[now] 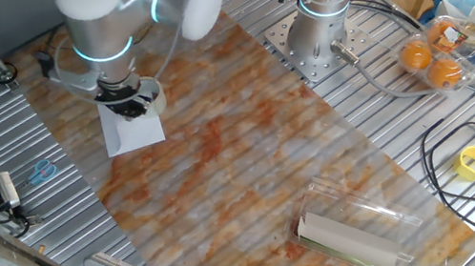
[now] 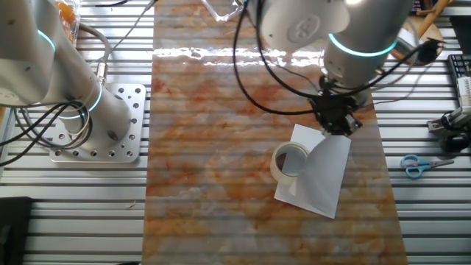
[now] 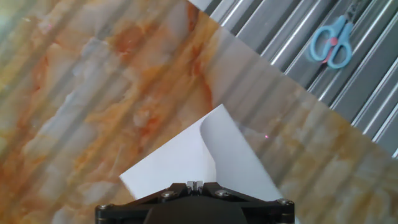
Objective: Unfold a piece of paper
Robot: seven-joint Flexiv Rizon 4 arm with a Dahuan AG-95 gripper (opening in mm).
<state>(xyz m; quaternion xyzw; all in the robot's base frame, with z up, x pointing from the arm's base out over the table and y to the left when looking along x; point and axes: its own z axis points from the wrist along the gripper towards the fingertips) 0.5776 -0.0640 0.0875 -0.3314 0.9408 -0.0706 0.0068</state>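
The white piece of paper (image 1: pixel 133 133) lies folded on the marbled mat at the far left; it also shows in the other fixed view (image 2: pixel 318 180) and in the hand view (image 3: pixel 180 158). My gripper (image 1: pixel 129 108) (image 2: pixel 336 126) (image 3: pixel 194 185) is down at the paper's edge with its fingers pressed together, and one layer of the sheet rises up to them, curling off the layer below. A clear tape roll (image 2: pixel 290 160) sits on the paper beside the gripper.
Blue scissors (image 1: pixel 41 171) (image 2: pixel 419 165) (image 3: pixel 333 40) lie on the ribbed metal beside the mat. A rolled greyish sheet in clear plastic (image 1: pixel 355 229) lies at the mat's near end. A second arm's base (image 1: pixel 318 37) (image 2: pixel 96 121) stands off the mat. Oranges (image 1: pixel 428 58) and cables lie at the right.
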